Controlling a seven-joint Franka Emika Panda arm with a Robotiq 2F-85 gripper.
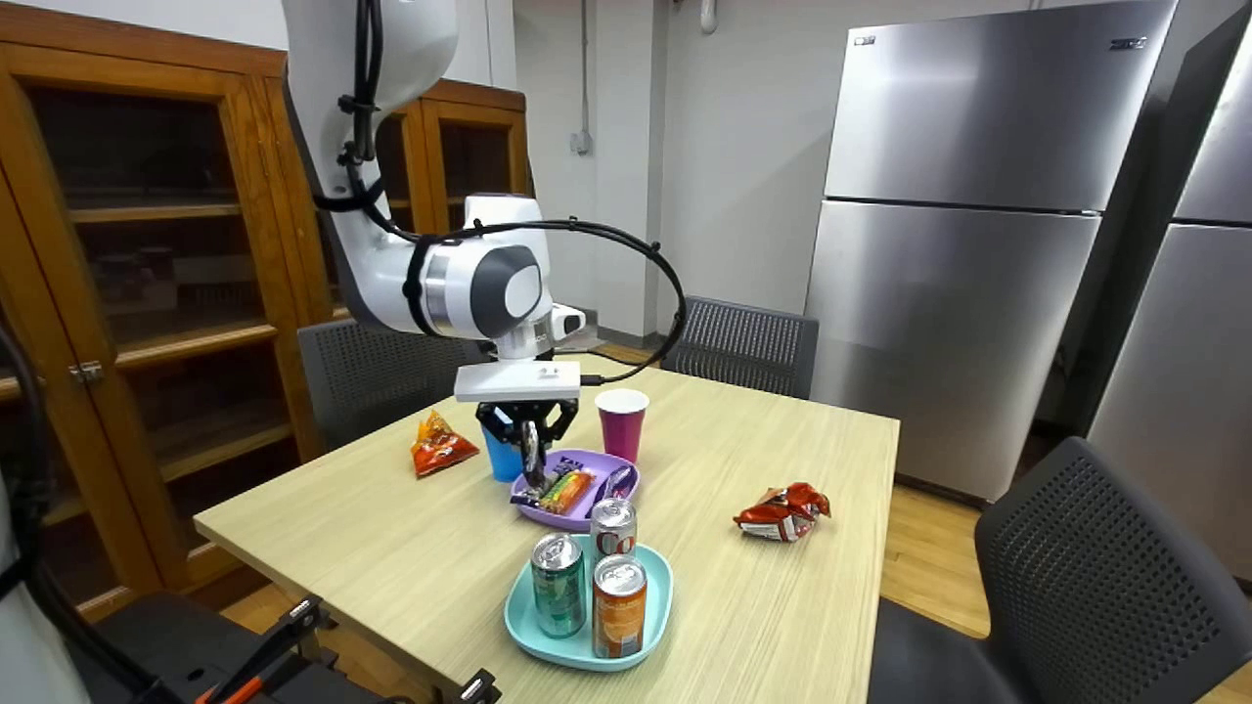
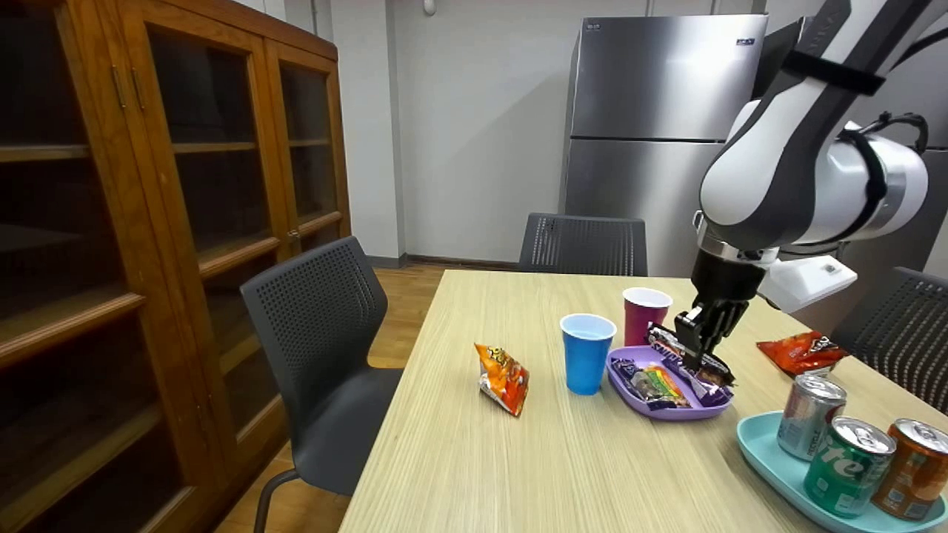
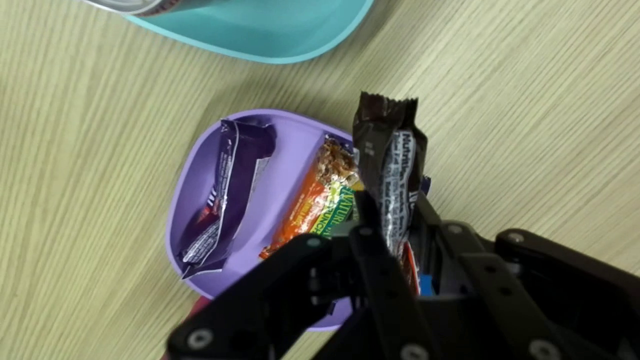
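Dark brown bar (image 3: 390,145) pinched in the gripper (image 3: 397,215), fingers closed down to the wrapper, one end jutting past the tips. Position: above the lavender plate (image 1: 575,523); contact with the wrappers below impossible to tell. Step in hand, as judged: bar in transit low over the plate, lifting and lowering equally plausible. Called for next: firm pinch, vertical path, no snagging of neighbouring wrappers.

On the plate, in both exterior views: orange granola bar (image 1: 567,494) in the middle, purple-wrapped bar (image 1: 612,483) to the right, another purple wrapper (image 2: 629,374) to the left. Just beyond the rim: blue cup (image 2: 587,359) left, magenta cup (image 1: 622,425) far; both tall, probably light, easily knocked by a sideways swing. Near side: teal tray (image 1: 657,592) with green can (image 1: 558,592), orange can (image 1: 619,611) and silver can (image 1: 613,528), all upright, a barrier to low travel that way. Farther out: orange chip bag (image 1: 440,452) left, red chip bag (image 1: 797,501) right, both well apart from the plate.
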